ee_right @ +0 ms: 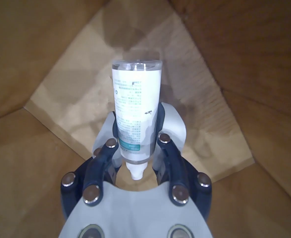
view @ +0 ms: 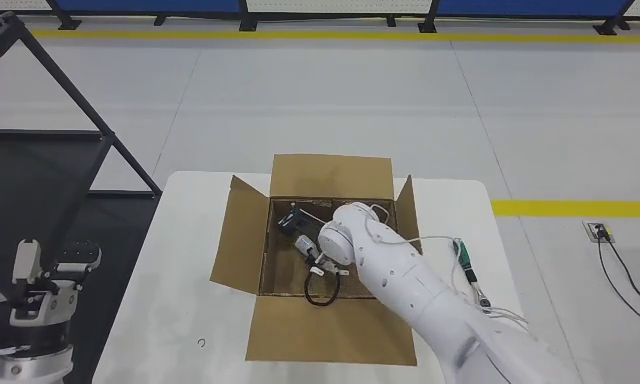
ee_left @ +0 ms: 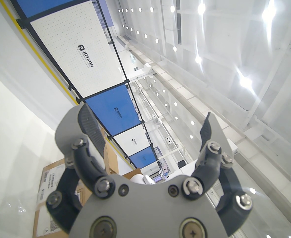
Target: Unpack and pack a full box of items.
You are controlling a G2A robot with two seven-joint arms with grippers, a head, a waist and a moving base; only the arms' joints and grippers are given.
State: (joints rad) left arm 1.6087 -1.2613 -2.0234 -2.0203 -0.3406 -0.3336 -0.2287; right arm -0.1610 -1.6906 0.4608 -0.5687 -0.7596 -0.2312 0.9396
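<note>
An open cardboard box point(view: 330, 174) stands on the white table point(view: 190, 304), flaps spread outward. My right arm reaches down into it from the near right. In the right wrist view my right gripper point(ee_right: 137, 121) is shut on a white tube point(ee_right: 135, 105) with small print, its nozzle end toward the wrist and its flat end toward the box floor point(ee_right: 86, 87). From above, my right gripper and its black cable loop point(view: 320, 292) show in the box. My left gripper point(ee_left: 147, 125) points up at the ceiling, open and empty.
A green-handled tool point(view: 464, 254) and thin cables lie on the table right of the box. A small ring point(view: 201, 343) lies on the table's near left. A dark frame point(view: 60, 114) stands left of the table. Box walls point(ee_right: 247, 38) close in around the right gripper.
</note>
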